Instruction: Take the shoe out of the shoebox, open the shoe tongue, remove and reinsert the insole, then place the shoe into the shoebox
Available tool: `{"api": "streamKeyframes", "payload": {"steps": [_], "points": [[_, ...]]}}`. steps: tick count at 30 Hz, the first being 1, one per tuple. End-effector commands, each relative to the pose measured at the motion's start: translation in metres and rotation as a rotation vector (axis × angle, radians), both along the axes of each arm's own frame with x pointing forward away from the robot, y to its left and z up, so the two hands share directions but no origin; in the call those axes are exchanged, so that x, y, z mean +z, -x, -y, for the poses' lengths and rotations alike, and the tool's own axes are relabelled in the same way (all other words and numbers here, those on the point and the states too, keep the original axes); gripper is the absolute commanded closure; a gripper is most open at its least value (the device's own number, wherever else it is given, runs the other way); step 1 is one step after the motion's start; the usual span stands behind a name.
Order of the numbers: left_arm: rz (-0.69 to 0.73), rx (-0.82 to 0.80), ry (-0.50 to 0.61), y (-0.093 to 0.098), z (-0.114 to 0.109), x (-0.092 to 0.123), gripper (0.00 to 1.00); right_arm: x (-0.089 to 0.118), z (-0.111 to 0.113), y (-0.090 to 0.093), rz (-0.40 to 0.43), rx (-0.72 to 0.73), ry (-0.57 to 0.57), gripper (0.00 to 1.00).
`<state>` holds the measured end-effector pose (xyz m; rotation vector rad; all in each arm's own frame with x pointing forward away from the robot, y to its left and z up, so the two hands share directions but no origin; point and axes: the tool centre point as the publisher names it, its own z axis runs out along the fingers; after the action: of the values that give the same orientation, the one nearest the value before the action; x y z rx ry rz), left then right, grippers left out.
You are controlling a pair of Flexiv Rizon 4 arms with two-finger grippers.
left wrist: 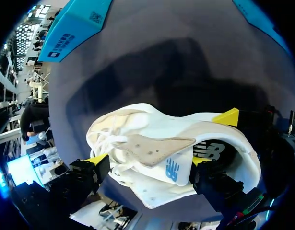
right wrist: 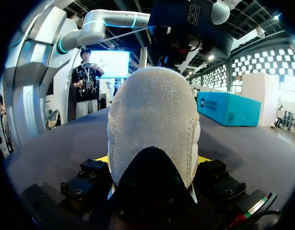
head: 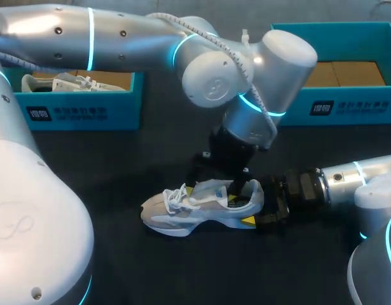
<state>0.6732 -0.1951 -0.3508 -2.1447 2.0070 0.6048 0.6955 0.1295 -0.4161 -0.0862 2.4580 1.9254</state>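
Sneaker (head: 201,213) and both grippers are found together in the lower middle of the head view, on the black table (head: 138,267). The white-and-grey shoe is set upright on its sole, outside both boxes, with its toe toward the left of the frame and its heel toward the right.

The left gripper (head: 215,186) is brought down onto the shoe from above by the arm that enters at the upper left. In the left wrist view its fingers (left wrist: 97,160) are held wide apart. One tip is placed beside the laces (left wrist: 106,141) and the other at the shoe's mouth, against the tongue (left wrist: 173,167). Nothing is seen to be clamped.

The right gripper (head: 255,203) is closed on the sneaker from the right. In the right wrist view the heel (right wrist: 152,120) is pressed between its two fingers.

A teal shoebox (head: 81,111) holding a second white shoe (head: 74,81) is seen at the upper left. Another teal shoebox (head: 348,108) is seen at the upper right.
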Motion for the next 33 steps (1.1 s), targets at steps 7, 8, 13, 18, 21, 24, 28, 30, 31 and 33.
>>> {"api": "streamKeyframes", "payload": {"steps": [7,8,13,18,21,24,28,30,31,33], "points": [[0.016,0.014,0.019,0.005,-0.017,0.01,0.0,-0.001,0.0,0.001,0.001,-0.001,0.003,1.0],[0.017,0.017,0.025,0.005,-0.018,0.011,0.0,-0.001,0.0,0.001,0.001,-0.001,0.003,1.0],[0.013,0.025,0.06,0.005,-0.024,0.018,0.0,-0.001,0.0,0.001,0.001,-0.001,0.003,1.0],[0.008,0.028,0.097,0.006,-0.029,0.024,0.04,-0.001,0.0,0.001,0.001,-0.001,0.003,1.0],[0.003,0.034,0.111,0.005,-0.031,0.025,0.16,-0.001,0.0,0.001,0.001,-0.001,0.003,1.0],[0.0,0.041,0.128,0.004,-0.034,0.028,0.22,-0.001,0.0,0.001,0.001,-0.001,0.003,1.0],[0.0,0.044,0.145,0.004,-0.037,0.031,0.28,-0.001,0.0,0.001,0.001,-0.001,0.003,1.0],[0.004,0.046,0.154,0.004,-0.039,0.032,0.31,-0.001,0.0,0.001,0.001,-0.001,0.003,1.0],[0.002,0.046,0.159,0.004,-0.039,0.032,0.35,-0.001,0.0,0.001,0.001,-0.001,0.003,1.0],[0.008,0.044,0.168,0.005,-0.04,0.033,0.49,-0.001,0.0,0.001,0.001,-0.001,0.003,1.0]]}}
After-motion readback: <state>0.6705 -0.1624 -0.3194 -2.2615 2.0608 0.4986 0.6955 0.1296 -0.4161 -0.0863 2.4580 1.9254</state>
